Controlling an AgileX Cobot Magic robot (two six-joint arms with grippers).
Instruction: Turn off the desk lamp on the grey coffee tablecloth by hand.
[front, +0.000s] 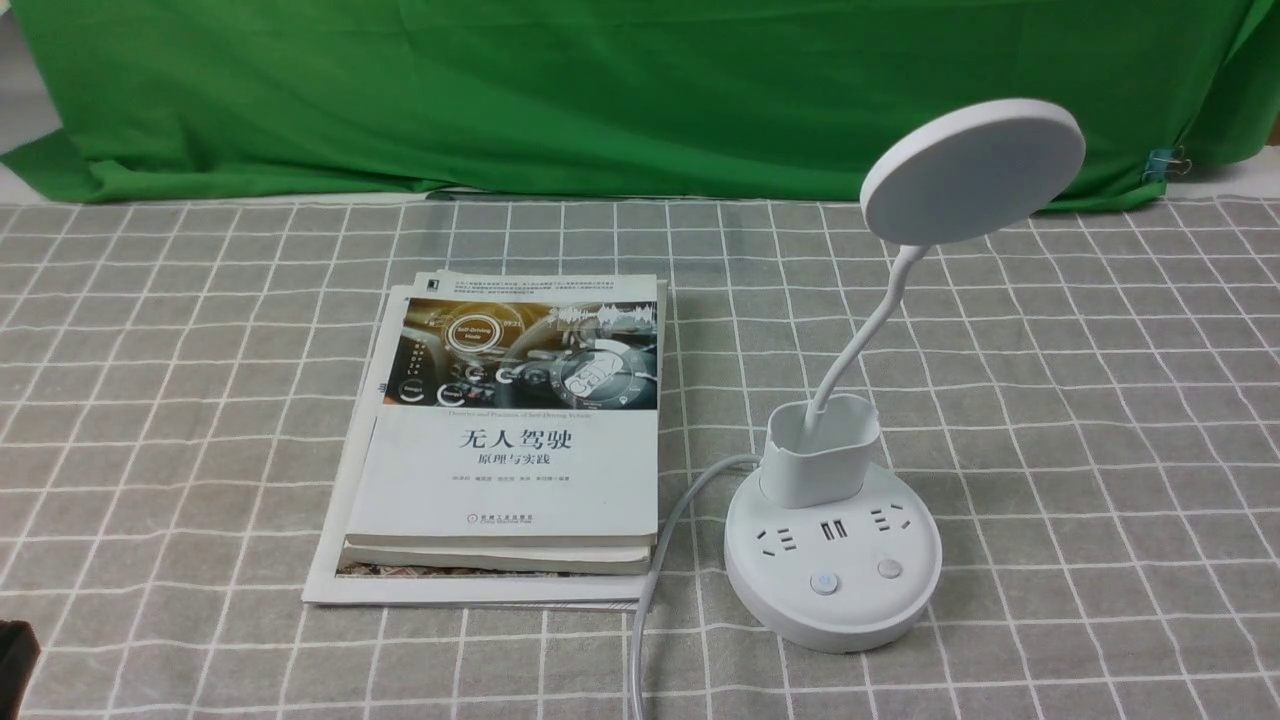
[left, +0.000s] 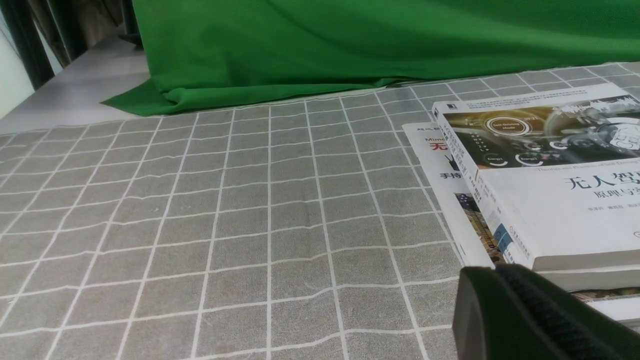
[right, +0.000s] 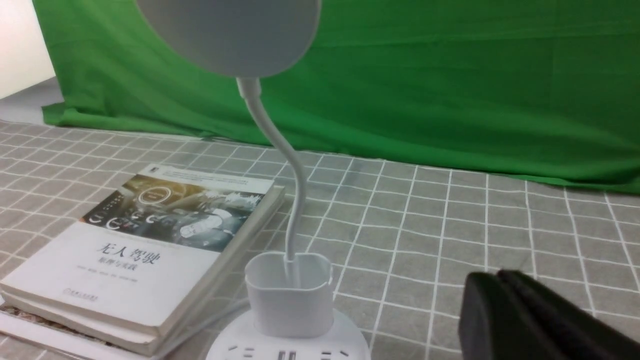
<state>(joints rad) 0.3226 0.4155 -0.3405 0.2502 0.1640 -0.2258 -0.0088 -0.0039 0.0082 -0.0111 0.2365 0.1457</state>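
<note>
Front view has the desk lamp (front: 832, 560) sitting right of centre in the lower half of the frame, on the grey coffee tablecloth (front: 1100, 450). It's just beside a stack of books (front: 510, 470). The two buttons (front: 823, 583) are on the near edge of the base, and the left one glows faintly blue.

Only the right arm is anywhere near the lamp. The right gripper (right: 497, 282) pokes in at the lower right of its wrist view, and the left gripper (left: 492, 280) does the same in its own. Both look pinched together with nothing held.

What I'd worry about is that the buttons are small and close together, with sockets right behind them, so a slightly off poke could hit the wrong one. The base probably isn't heavy either, so a slanted push might just skid it on the cloth. Coming in high could also clip the bendy neck (front: 860, 330).
</note>
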